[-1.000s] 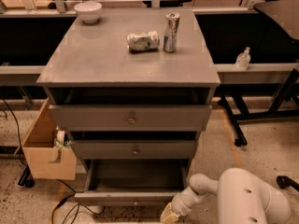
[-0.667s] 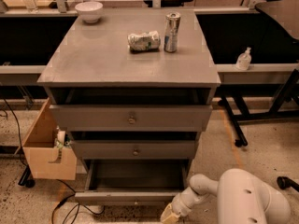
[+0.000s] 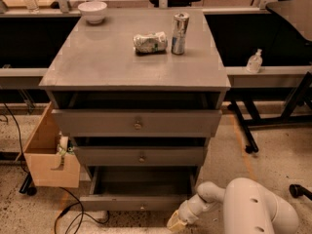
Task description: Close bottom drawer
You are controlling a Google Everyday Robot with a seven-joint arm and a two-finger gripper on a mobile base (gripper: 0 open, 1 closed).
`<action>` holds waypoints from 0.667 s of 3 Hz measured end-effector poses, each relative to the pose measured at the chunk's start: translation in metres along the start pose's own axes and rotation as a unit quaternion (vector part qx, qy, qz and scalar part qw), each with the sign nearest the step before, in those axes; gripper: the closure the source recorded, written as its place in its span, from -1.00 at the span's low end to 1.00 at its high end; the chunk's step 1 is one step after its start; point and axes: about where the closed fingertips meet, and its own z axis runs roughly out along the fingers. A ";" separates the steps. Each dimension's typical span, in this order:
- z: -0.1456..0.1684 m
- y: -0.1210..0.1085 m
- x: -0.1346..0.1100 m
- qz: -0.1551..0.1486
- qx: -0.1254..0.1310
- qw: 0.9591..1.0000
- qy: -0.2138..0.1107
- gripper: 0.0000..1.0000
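The bottom drawer [image 3: 139, 202] is the lowest of three in a grey cabinet. It stands pulled out toward me, its slim front panel with a tiny knob low in the view and its shallow grey tray open behind it. My gripper [image 3: 177, 223] sits at the end of my white arm [image 3: 253, 208], low by the floor, just below the drawer front's right part. The mid-sized drawer [image 3: 140, 156] and the tall top drawer [image 3: 137, 123] are above it.
On the cabinet top [image 3: 107, 57] stand a white bowl [image 3: 92, 10], a crushed can [image 3: 150, 42] and an upright can [image 3: 180, 27]. A cardboard box [image 3: 48, 155] is at the cabinet's left. A black-legged table [image 3: 273, 77] with a bottle [image 3: 253, 61] is at right. Cables lie on the floor.
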 end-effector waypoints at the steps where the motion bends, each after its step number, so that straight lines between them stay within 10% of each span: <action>1: -0.012 -0.013 -0.028 -0.068 0.067 0.995 -0.007 1.00; 2: -0.030 -0.017 -0.067 -0.142 0.129 0.981 -0.012 1.00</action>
